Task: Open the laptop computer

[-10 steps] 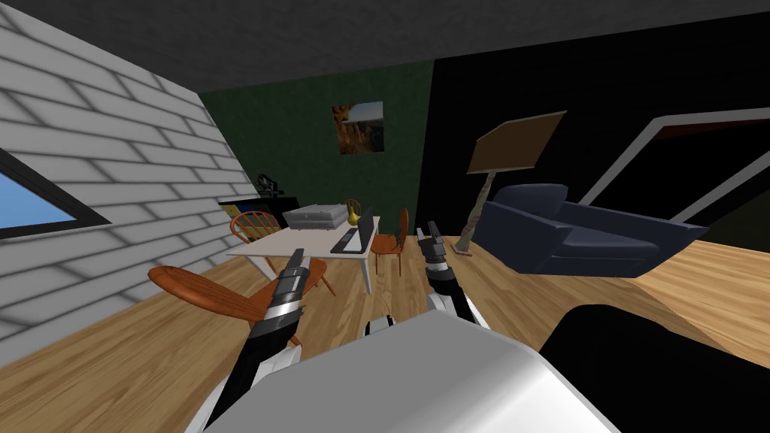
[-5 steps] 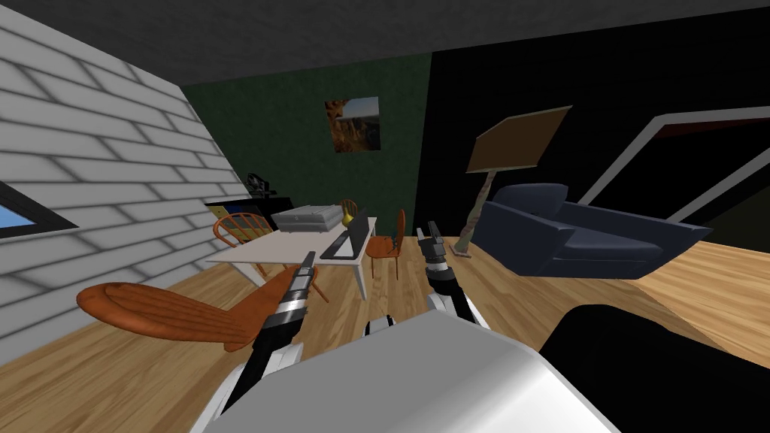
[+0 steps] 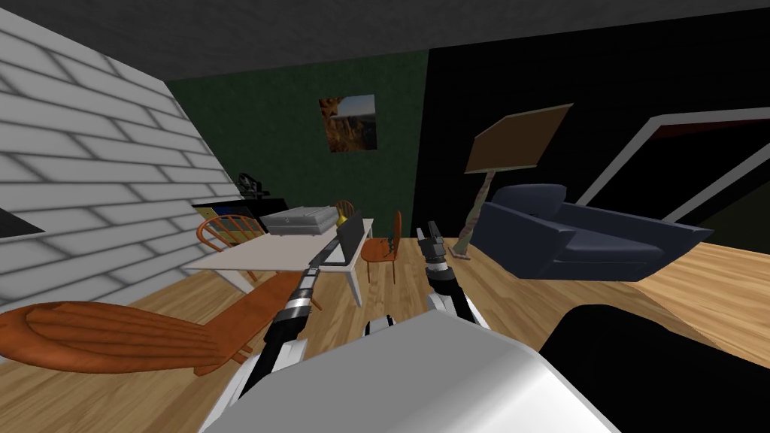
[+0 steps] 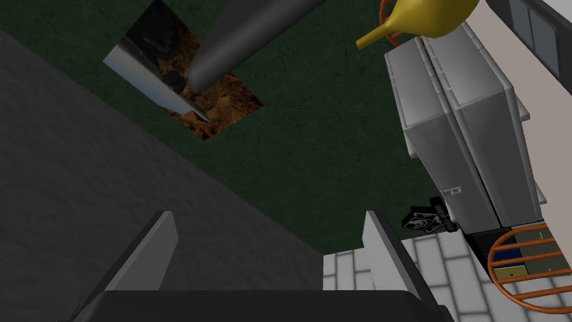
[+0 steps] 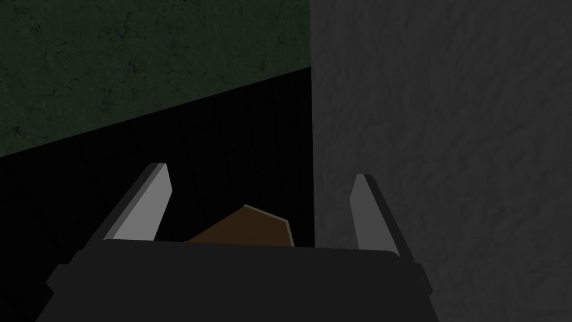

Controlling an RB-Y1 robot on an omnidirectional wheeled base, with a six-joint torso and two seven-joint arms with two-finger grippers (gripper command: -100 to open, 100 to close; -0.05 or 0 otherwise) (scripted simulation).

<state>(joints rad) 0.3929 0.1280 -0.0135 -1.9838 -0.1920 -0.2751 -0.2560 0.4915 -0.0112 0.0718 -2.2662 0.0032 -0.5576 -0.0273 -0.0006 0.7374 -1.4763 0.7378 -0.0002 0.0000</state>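
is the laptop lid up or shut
Open: the laptop has its dark lid raised above its base on the white table.

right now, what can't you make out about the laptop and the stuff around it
- laptop: head view, small and edge-on; lid angle unclear, and the left gripper overlaps its near end.
- yellow vessel: left wrist view, cut off by the picture's edge.
- small black object: left wrist view, too small to identify.

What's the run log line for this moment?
left gripper: open, empty, extended toward laptop | right gripper: open | laptop: on white table, lid raised
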